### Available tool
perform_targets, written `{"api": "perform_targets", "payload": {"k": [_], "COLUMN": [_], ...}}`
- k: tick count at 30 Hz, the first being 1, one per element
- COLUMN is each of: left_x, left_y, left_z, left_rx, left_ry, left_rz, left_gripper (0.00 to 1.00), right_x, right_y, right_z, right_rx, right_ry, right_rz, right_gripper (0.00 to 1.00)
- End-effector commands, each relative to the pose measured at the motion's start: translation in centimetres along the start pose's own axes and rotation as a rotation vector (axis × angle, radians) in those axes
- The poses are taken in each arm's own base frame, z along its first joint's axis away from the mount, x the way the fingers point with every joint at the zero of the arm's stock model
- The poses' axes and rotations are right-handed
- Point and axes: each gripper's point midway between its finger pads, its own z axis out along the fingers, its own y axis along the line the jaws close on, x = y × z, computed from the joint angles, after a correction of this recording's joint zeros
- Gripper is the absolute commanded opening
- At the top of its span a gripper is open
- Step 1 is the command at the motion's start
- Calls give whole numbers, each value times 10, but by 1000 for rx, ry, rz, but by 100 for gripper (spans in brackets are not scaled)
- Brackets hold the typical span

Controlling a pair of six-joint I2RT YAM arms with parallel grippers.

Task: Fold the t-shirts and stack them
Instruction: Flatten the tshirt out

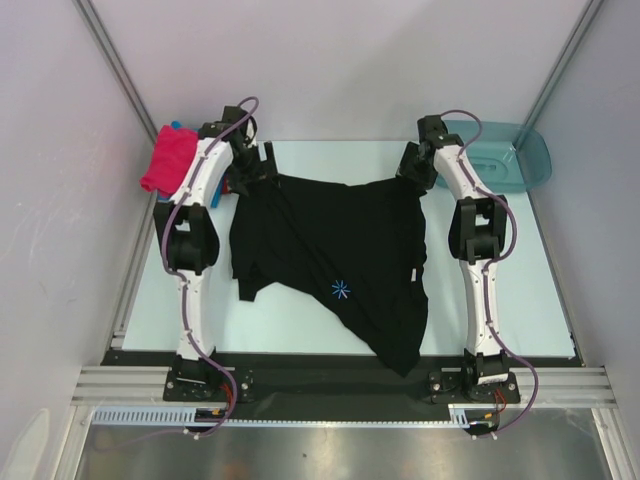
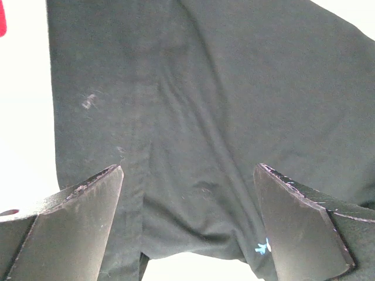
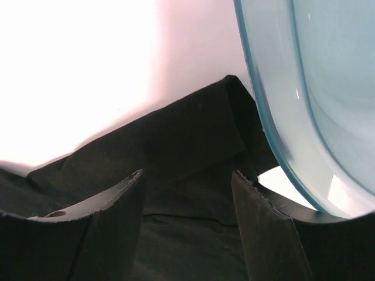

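We are just starting on the black t-shirt (image 1: 330, 250).
It is lying unfolded left of the basin (image 1: 510, 150). The left gripper (image 2: 187, 170) is hanging wide open. The right gripper (image 3: 187, 172) is not holding anything.

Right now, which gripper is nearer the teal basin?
Right. The right gripper is at the far-right corner of the black t-shirt, beside the teal basin; the left gripper is over its far-left corner.

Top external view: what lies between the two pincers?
Only the black t-shirt: its far edge runs from the left pincer across to the right pincer. The top external view shows this.
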Motion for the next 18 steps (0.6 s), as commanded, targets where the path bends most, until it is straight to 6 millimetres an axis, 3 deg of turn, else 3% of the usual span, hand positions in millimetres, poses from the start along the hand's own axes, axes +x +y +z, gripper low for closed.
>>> {"api": "perform_targets", "payload": {"k": [1,3,8,11,12,13,14,16,18], "left_x": [-22,-21,-21,-11,-9,11,6,5,0], "left_y": [8,20,23,6,-10,-11,-24,-35,-60], "left_z": [2,17,37,30,30,39,23,11,-7], "left_rx": [-53,-116,-129,-65,-34,-36,6,29,138], "left_ry": [-67,-58,-57,-44,-64,-26,-67,-87,-127], "left_rz": [-22,-28,-67,-134,-139,-141,-122,-126,-107], "left_gripper": [100,100,100,100,100,100,100,100,100], "right_x": [-21,-23,-21,-20,-19,-18,-18,-15,-11], "right_y": [6,8,5,0,1,4,6,15,25], "right_z": [-7,-9,-8,-11,-16,-20,-24,-35,-42], "right_rx": [-51,-68,-84,-97,-104,-123,-136,-182,-207], "right_ry": [-48,-49,-36,-16,-12,-10,-7,5,13], "right_rz": [-14,-17,-57,-54,-55,-57,-57,-42,-41], "right_gripper": [65,65,65,65,65,65,65,65,65]}}
